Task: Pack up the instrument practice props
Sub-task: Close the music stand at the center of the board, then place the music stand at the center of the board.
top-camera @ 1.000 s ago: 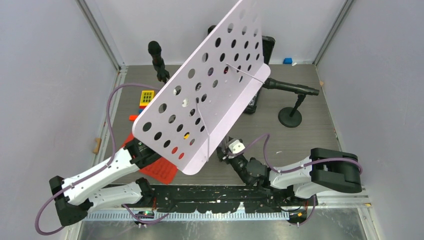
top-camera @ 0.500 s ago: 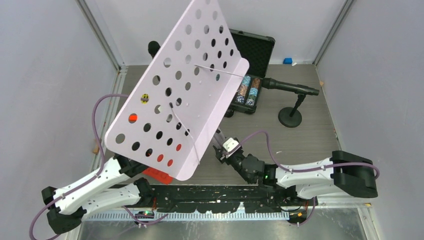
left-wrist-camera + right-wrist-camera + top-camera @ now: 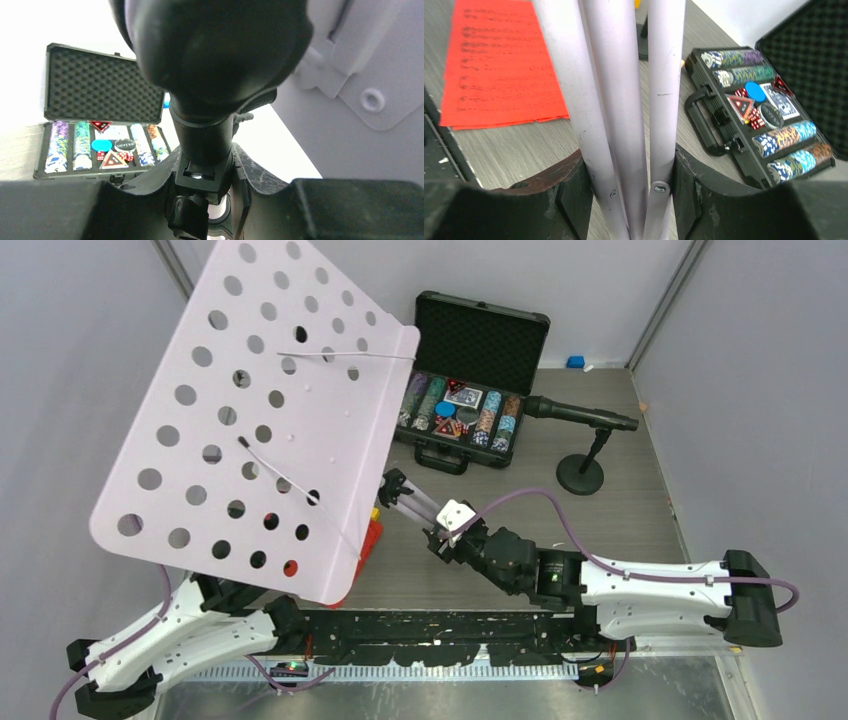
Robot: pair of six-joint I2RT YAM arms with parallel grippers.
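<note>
**Music rack gripped at two points**

Left gripper (image 3: 205, 172): jaws clamped on the black neck beneath the music rack (image 3: 250, 410). The white perforated panel is tilted and sits above the left half of the tabletop (image 3: 630, 520). Red sheet-music pages (image 3: 499, 65) lie flat on the tabletop, partly under the panel's lower edge. Tripod legs (image 3: 624, 100) are folded together and slant out from beneath the panel. Right gripper (image 3: 629, 187): jaws clamped on the bundled legs. Behind it, poker-chip case (image 3: 470, 390), lid open. Far right, one microphone (image 3: 580, 417) lies level on its round-based pole (image 3: 582, 472).
</note>
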